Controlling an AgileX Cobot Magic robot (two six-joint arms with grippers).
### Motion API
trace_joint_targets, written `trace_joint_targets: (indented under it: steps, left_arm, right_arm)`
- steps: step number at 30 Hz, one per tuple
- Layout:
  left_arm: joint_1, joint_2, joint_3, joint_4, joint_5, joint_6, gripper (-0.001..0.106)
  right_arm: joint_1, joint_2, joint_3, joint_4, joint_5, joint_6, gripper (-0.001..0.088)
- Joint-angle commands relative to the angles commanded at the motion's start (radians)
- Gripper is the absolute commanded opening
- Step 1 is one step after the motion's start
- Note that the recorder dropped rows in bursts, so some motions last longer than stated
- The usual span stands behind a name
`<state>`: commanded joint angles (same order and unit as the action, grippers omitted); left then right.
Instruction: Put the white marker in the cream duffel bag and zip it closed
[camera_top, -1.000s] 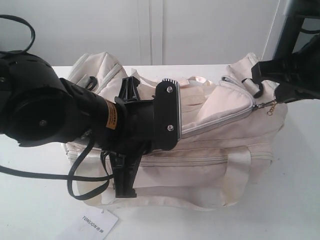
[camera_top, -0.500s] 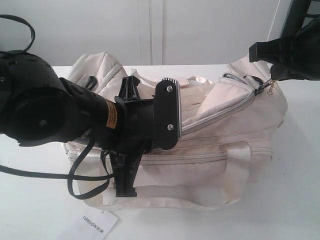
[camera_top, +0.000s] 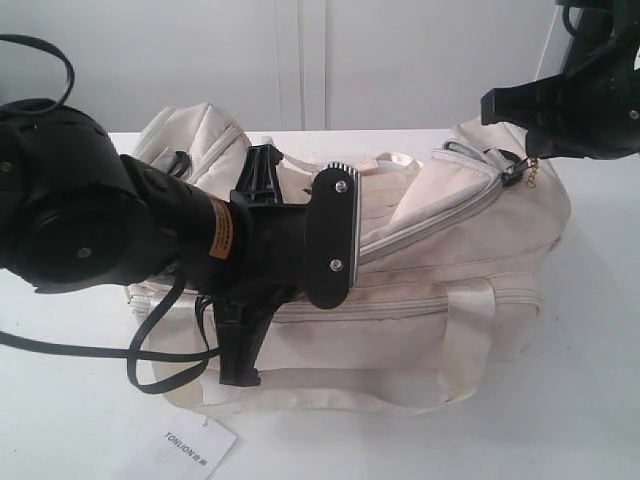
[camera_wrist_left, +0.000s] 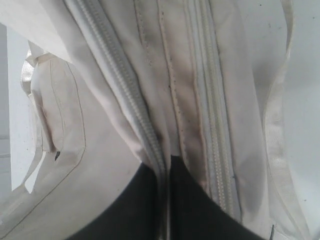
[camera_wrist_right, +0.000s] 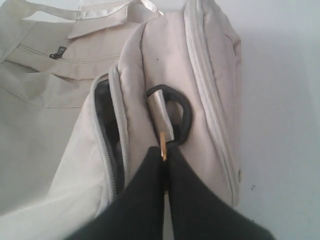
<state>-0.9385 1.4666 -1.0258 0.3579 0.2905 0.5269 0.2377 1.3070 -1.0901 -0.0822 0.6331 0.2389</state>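
Note:
The cream duffel bag (camera_top: 400, 320) lies on the white table, its top zip partly open with dark lining (camera_wrist_right: 105, 125) showing. My left gripper (camera_wrist_left: 164, 167) is shut on a fold of the bag's fabric along the zip track (camera_wrist_left: 125, 90). In the exterior view its black arm (camera_top: 90, 210) covers the bag's left half. My right gripper (camera_wrist_right: 164, 152) is shut on the gold zip pull (camera_wrist_right: 163, 145) beside the black end ring (camera_wrist_right: 182, 112). In the exterior view this gripper (camera_top: 535, 150) hangs over the bag's right end. The white marker is out of view.
A white paper hang tag (camera_top: 190, 445) lies at the table's front edge, left of centre. A black cable (camera_top: 165, 350) loops down from the left arm over the bag's front. The bag's front handle (camera_top: 470, 340) drapes over the pocket. Bare table (camera_top: 590, 380) lies to the right.
My right gripper has stayed level and shifted slightly left, pulling the zip pull along. The left arm has shifted only a little.

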Motion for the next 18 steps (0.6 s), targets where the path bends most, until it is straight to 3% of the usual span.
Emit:
trace_joint_targets:
  steps: [4, 12, 15, 18]
  left_arm:
    - [0.000, 0.000, 0.000, 0.001, -0.008, 0.000, 0.001]
    - [0.000, 0.000, 0.000, 0.001, -0.010, 0.000, 0.039]
    - [-0.003, -0.002, 0.000, -0.003, -0.006, 0.000, 0.047]
    - [-0.010, -0.008, 0.000, -0.021, -0.006, -0.033, 0.048]
  right_arm:
    - [0.000, 0.000, 0.000, 0.014, 0.004, 0.000, 0.0000]
    - [0.000, 0.000, 0.000, 0.093, -0.003, -0.022, 0.0000]
    - [0.000, 0.000, 0.000, 0.101, 0.009, -0.022, 0.0000]
    - [0.000, 0.000, 0.000, 0.112, 0.018, -0.022, 0.0000]
